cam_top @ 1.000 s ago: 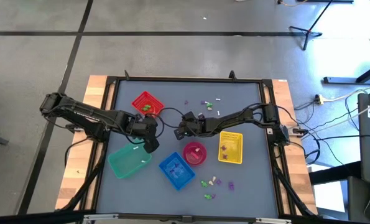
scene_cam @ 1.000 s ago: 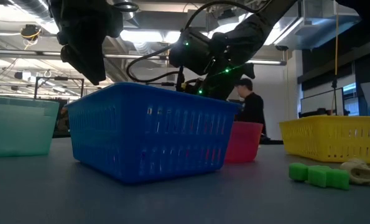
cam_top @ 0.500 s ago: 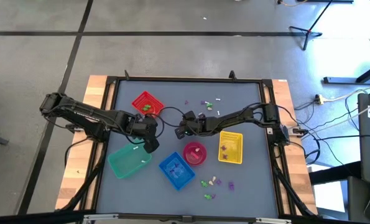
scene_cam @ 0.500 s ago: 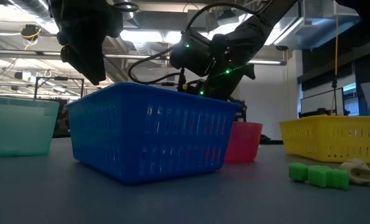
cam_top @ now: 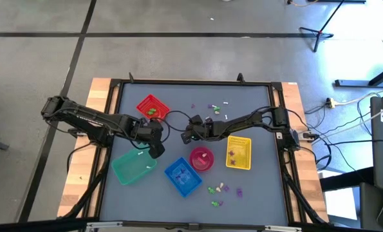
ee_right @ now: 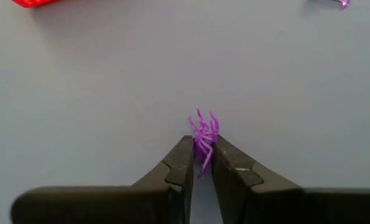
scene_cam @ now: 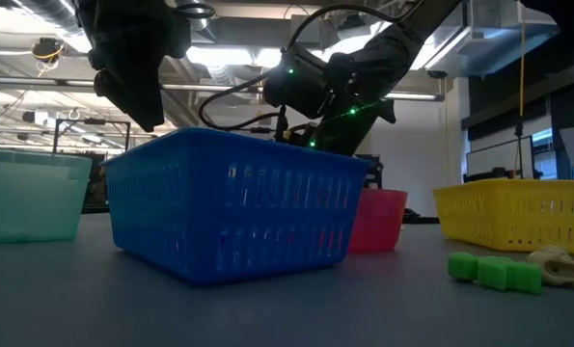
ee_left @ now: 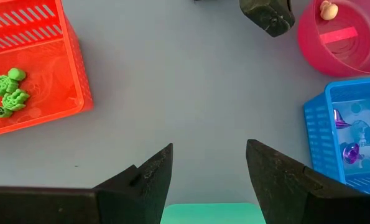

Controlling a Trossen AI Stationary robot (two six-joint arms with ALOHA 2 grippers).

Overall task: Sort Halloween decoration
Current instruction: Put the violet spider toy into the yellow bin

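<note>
R gripper (ee_right: 202, 163) now pinched on purple spider (ee_right: 203, 135), L gripper (ee_left: 209, 171) unchanged, wide.

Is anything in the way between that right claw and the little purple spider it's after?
Nothing visible. In the right wrist view, the right gripper has its fingers closed on the purple spider, with bare table around it. The left gripper hangs open over the teal basket's edge, away from it.

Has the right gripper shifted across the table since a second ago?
No. In the high view the right gripper sits at the same spot beside the red basket and above the pink bowl, now pinching a purple spider.
</note>
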